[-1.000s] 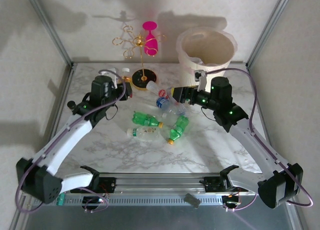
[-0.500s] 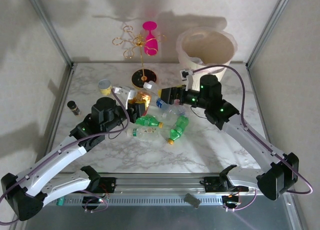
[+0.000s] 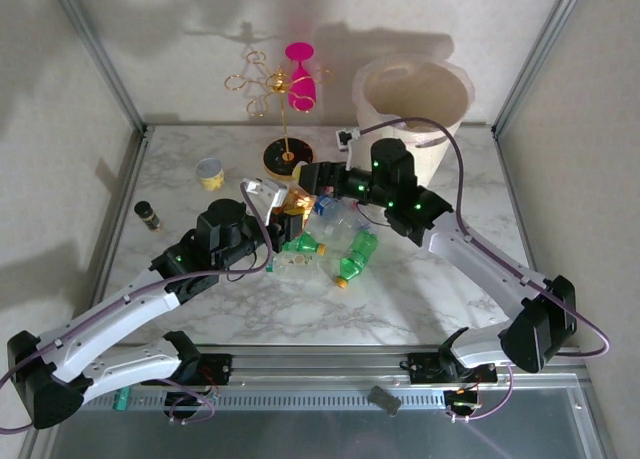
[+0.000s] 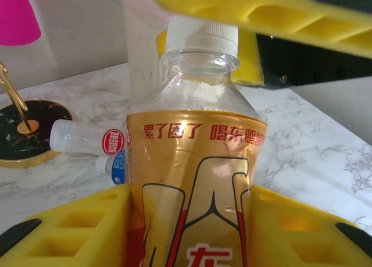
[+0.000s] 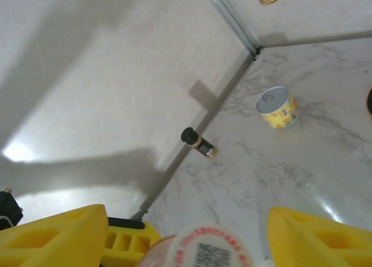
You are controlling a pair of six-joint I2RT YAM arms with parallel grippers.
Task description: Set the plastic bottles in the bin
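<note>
My left gripper (image 4: 195, 223) is shut on the copper-brown plastic bottle (image 4: 195, 156), which has a gold label and a white cap. In the top view that bottle (image 3: 295, 203) is held above the middle of the table by the left gripper (image 3: 285, 217). My right gripper (image 3: 308, 178) is right at its cap end. Its yellow fingers (image 5: 58, 235) stand apart on either side of the white cap (image 5: 203, 249), with a gap on each side. Green bottles (image 3: 300, 243) (image 3: 356, 253) and clear ones (image 3: 338, 211) lie on the marble. The cream bin (image 3: 415, 101) stands at the back right.
A small yellow tub (image 3: 209, 172) and a dark vial (image 3: 147, 215) sit at the left of the table. The gold wire stand with a pink glass (image 3: 290, 84) rises at the back centre, on a round black base (image 4: 26, 127). Metal frame posts edge the table.
The left arm has carried the copper-brown bottle a little to the right, toward the centre. The right gripper has moved left to the bottle's cap, and its jaws have narrowed.
</note>
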